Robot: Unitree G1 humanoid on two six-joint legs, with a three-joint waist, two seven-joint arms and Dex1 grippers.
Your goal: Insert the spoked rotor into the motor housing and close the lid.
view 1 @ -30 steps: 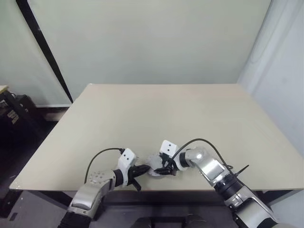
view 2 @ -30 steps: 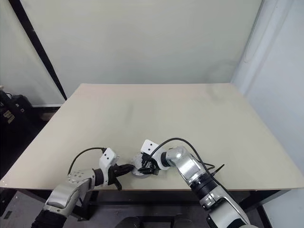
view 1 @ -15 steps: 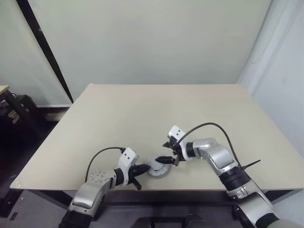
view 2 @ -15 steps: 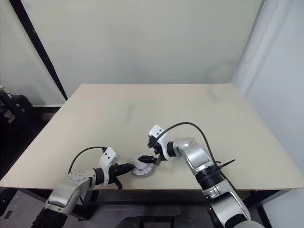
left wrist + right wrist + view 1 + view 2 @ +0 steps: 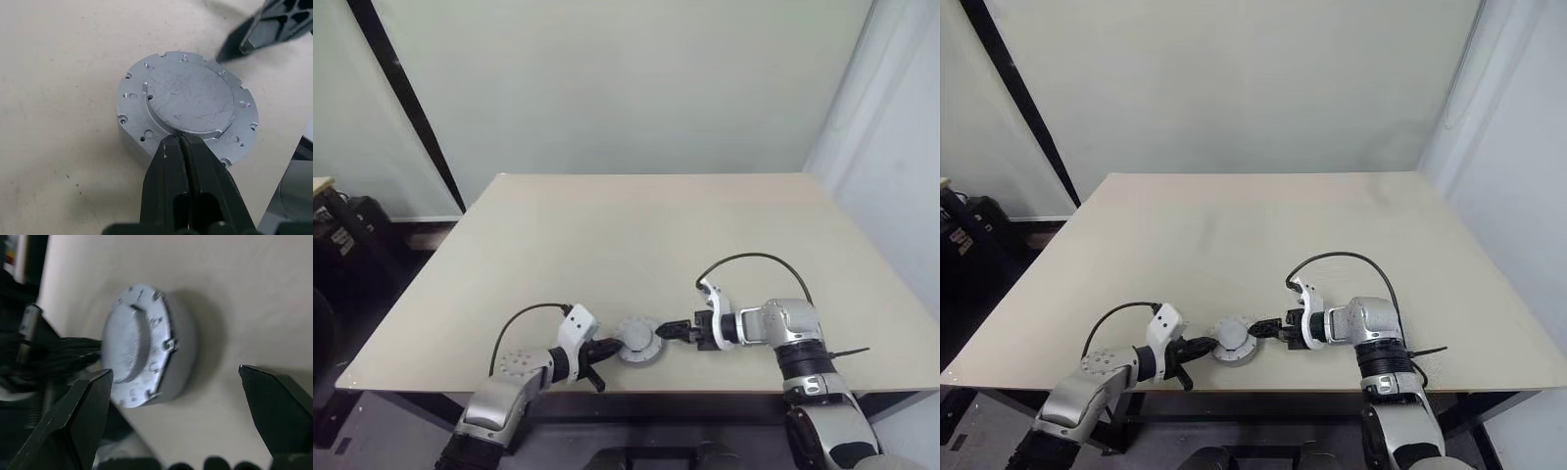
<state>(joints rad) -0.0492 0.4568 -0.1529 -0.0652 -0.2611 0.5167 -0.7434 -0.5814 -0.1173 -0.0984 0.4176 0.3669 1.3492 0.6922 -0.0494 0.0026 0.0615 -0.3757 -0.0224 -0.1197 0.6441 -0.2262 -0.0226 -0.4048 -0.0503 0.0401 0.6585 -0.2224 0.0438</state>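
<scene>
While the lid [image 5: 190, 98], a scuffed grey metal disc, sits seated on the round motor housing [image 5: 637, 343] at the table's [image 5: 646, 245] six o'clock edge, I see my left gripper [image 5: 180, 142] pressed together against its rim and my right gripper [image 5: 674, 331] spread wide at its three o'clock.

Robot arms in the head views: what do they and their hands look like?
Both arms are silvery-grey metal with black joint sections. Each wrist carries a small white block, with a black cable looping from it back to the forearm. The left hand and the right hand each end in two black tapered fingers.
</scene>
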